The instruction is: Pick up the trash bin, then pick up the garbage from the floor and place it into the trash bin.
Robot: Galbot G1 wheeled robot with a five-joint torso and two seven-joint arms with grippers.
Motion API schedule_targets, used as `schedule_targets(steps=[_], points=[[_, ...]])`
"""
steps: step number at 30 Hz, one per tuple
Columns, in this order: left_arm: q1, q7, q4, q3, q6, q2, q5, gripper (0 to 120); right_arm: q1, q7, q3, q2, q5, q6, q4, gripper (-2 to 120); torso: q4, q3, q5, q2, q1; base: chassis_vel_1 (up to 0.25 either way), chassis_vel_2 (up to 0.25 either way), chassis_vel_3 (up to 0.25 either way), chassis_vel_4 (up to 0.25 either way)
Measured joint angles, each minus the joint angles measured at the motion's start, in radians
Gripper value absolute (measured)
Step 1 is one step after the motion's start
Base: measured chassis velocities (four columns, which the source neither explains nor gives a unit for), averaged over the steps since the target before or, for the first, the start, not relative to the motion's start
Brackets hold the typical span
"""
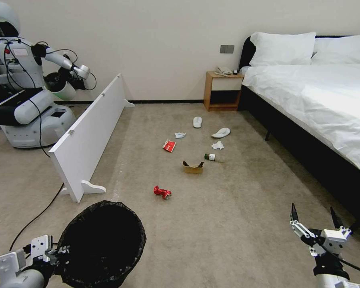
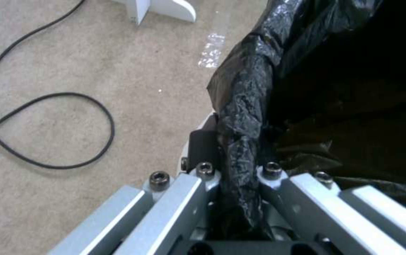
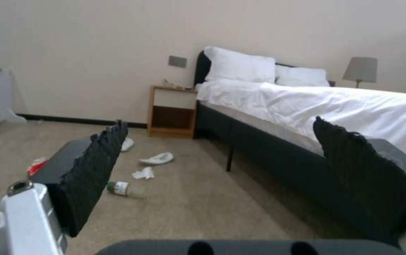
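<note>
Trash bin (image 1: 102,244), its bagged rim clamped in the left hand (image 2: 238,170) at lower left; right hand (image 1: 317,219), fingers spread and empty, low right, with the crushed can (image 1: 163,192) nearest, ahead and leftward on the floor.

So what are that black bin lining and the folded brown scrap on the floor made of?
The trash bin lining looks like thin glossy plastic film, judging by its crinkles and sheen where the left gripper pinches it. The brown scrap looks like matte cardboard, folded stiffly.

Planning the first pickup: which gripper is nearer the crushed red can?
Left. The left gripper, clamped on the trash bin, sits nearer the can; the right gripper hangs open farther off.
</note>
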Motion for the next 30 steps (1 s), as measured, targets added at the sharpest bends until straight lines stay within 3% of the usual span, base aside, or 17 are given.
schedule_targets(steps=[17,26,30], points=[[-0.002,-0.004,-0.013,-0.003,0.000,-0.005,-0.003,2,0.002,-0.035,0.006,-0.003,0.001,0.027,0.000,100,0.0000,0.000,-0.0001,0.000,0.000,-0.015,0.012,0.017,-0.017],[-0.049,-0.021,-0.011,-0.016,0.000,-0.003,-0.029,2,0.001,-0.046,0.007,-0.005,0.006,0.029,0.001,100,-0.0001,0.000,-0.0001,0.000,0.000,-0.073,0.071,0.075,-0.080],[-0.072,-0.028,-0.010,-0.019,0.000,0.018,-0.041,2,0.000,-0.052,0.008,-0.006,0.010,0.030,0.006,100,-0.0001,0.000,0.0000,0.000,0.000,-0.075,0.076,0.074,-0.078]])
